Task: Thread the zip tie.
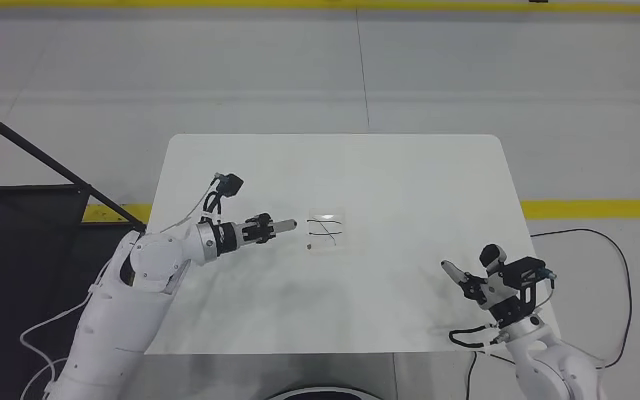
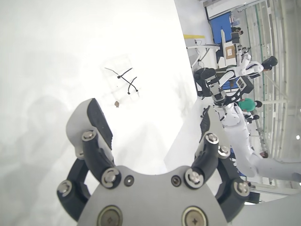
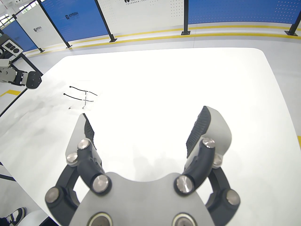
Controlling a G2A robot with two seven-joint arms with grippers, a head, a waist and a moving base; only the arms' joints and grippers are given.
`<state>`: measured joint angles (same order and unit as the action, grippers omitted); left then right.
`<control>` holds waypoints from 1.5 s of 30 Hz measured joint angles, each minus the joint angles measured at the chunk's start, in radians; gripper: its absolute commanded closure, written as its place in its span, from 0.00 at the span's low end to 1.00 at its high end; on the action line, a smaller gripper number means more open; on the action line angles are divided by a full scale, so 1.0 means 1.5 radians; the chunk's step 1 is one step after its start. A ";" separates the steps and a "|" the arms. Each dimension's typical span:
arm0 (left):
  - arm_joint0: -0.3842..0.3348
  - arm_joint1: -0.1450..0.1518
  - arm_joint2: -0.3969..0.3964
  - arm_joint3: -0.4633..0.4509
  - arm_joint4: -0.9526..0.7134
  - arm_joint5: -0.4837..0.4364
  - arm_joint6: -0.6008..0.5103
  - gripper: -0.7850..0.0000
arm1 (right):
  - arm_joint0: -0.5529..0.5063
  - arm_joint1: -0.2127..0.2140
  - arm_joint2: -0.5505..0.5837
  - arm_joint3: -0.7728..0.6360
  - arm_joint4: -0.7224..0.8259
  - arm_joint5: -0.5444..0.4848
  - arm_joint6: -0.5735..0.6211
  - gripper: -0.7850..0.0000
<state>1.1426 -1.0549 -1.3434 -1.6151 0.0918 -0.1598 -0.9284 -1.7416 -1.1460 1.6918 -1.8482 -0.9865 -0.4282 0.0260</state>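
With left tool (image 1: 283,226) and right tool (image 1: 458,272) both released and empty, the thin zip ties (image 1: 325,228), crossed flat on the counter (image 1: 420,180) at the left tool's three o'clock, may snag together when pinched.

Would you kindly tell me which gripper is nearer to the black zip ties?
Left. The left gripper is just beside the zip ties, not touching them; the right gripper is well away across the table.

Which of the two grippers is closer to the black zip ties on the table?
The left gripper: it hangs just beside the zip ties, while the right gripper is far off on their other side.
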 measured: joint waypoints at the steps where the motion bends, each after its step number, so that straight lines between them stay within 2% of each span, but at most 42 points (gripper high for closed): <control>1: 0.000 0.000 0.000 0.000 0.001 -0.001 0.000 0.00 | 0.000 0.000 0.000 0.000 0.000 0.000 0.000 0.00; 8: 0.001 0.000 0.000 -0.001 0.003 -0.001 0.001 0.00 | 0.000 0.000 0.000 0.000 0.000 0.000 0.000 0.00; 11: -0.004 -0.001 0.014 -0.002 0.013 0.043 -0.006 0.00 | 0.000 0.000 0.000 0.000 0.000 0.000 0.000 0.00; 15: -0.041 -0.008 0.040 0.033 -0.028 0.112 -0.013 0.00 | 0.000 0.000 0.000 0.000 0.000 0.000 0.000 0.00; 19: -0.077 -0.013 0.058 0.081 -0.067 0.132 -0.023 0.02 | 0.000 0.000 0.000 0.000 0.000 0.000 0.000 0.00; 23: -0.102 -0.017 0.074 0.113 -0.072 0.159 -0.020 0.00 | 0.000 0.000 0.000 0.000 0.000 0.000 0.000 0.00; 35: -0.101 -0.019 0.086 0.112 -0.073 0.177 -0.014 0.00 | 0.000 0.000 0.000 0.000 0.000 0.000 0.000 0.00; 37: -0.110 -0.023 0.098 0.122 -0.074 0.193 0.010 0.06 | 0.000 0.000 0.000 0.000 0.000 0.000 0.000 0.00; 39: -0.122 -0.028 0.113 0.137 -0.082 0.201 0.020 0.26 | 0.000 0.000 0.000 0.000 0.000 0.000 0.000 0.00; 43: -0.146 -0.036 0.141 0.167 -0.079 0.208 0.041 0.26 | 0.000 0.000 0.000 0.000 0.000 0.000 0.000 0.00; 45: -0.158 -0.041 0.153 0.184 -0.085 0.210 0.048 0.32 | 0.000 0.000 0.000 0.000 0.000 0.000 0.000 0.00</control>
<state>0.9050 -1.1159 -1.1136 -1.3387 -0.0362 0.1549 -0.8571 -1.7416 -1.1460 1.6918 -1.8482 -0.9865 -0.4282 0.0260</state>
